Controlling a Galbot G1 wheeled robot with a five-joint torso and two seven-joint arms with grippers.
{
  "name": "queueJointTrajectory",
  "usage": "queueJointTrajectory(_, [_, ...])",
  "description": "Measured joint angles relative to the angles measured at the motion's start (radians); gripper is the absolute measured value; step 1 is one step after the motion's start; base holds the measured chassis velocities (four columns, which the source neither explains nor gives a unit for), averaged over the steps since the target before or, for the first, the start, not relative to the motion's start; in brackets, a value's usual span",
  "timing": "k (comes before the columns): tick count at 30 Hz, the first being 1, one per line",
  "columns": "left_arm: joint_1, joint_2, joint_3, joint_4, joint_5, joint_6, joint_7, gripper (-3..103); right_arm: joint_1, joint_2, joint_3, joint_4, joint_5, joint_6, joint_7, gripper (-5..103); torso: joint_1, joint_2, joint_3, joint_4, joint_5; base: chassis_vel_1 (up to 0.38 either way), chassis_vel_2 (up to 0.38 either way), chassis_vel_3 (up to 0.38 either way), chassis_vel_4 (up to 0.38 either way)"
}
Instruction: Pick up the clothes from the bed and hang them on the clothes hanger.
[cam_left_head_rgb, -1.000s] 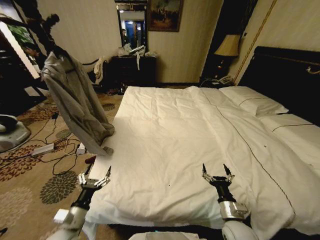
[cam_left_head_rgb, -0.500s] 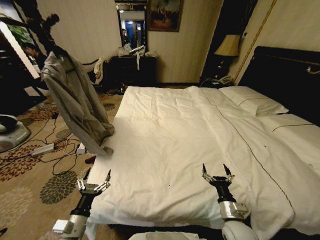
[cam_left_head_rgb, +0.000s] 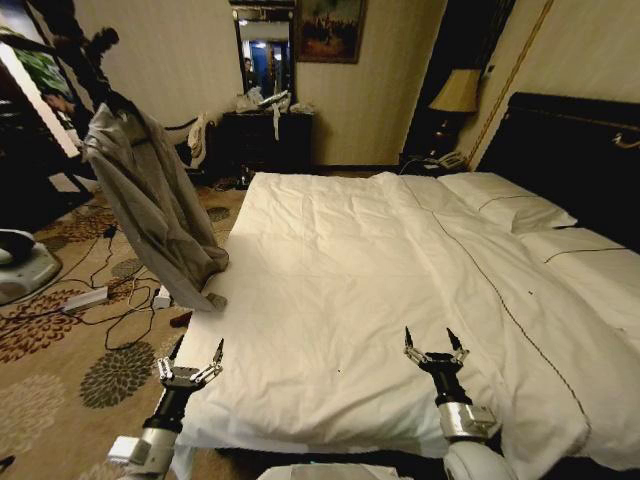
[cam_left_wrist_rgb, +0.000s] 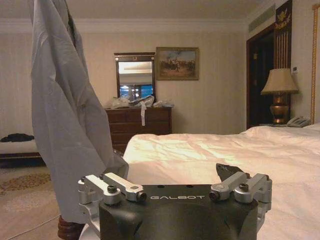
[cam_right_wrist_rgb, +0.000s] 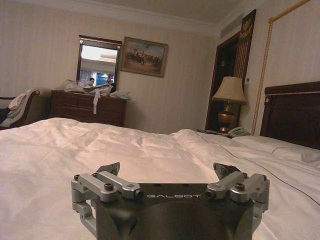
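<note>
Nearest the robot, both arms sit low at the foot of the bed (cam_left_head_rgb: 330, 290). The left gripper (cam_left_head_rgb: 189, 362) hangs off the bed's near left corner, over the edge where the duvet (cam_left_head_rgb: 320, 260) drops toward the patterned carpet (cam_left_head_rgb: 60, 340); its jaws are spread wide with nothing between them. The right gripper (cam_left_head_rgb: 436, 349) rests above the duvet near the foot edge, jaws likewise spread wide and empty. Judged from this posture, neither arm is engaged in a grasp; both appear parked clear of the work.

The duvet surface carries no garment. Two pillows (cam_left_head_rgb: 505, 205) lie at the far right against the dark headboard (cam_left_head_rgb: 570, 145).

Farther left, beside the bed and apart from it, the grey shirt (cam_left_head_rgb: 150, 205) hangs full length from a high point, its lower folds trailing to about mattress level. In the left wrist view the shirt (cam_left_wrist_rgb: 65, 110) drapes straight down, consistent with hanging freely under its own weight. The hanger (cam_left_head_rgb: 118, 104) is barely visible as a dark form at the shirt's shoulders; its hook cannot be made out.

Assessment: the shirt is off the bed and suspended, so the task looks essentially complete.

Beyond stand a dresser (cam_left_head_rgb: 265, 135), a mirror (cam_left_head_rgb: 264, 50) and a lamp (cam_left_head_rgb: 457, 92).
</note>
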Motion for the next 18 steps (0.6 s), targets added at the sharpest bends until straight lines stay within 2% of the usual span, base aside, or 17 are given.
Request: queueJointTrajectory(18, [-0.001,0.001,0.001,0.000,-0.002,0.001,-0.001,100,0.000,0.000,0.000,0.000,0.000,0.000,0.000,100,0.000,0.000,0.000,0.0000,0.0000,0.000,0.000,0.000,0.000])
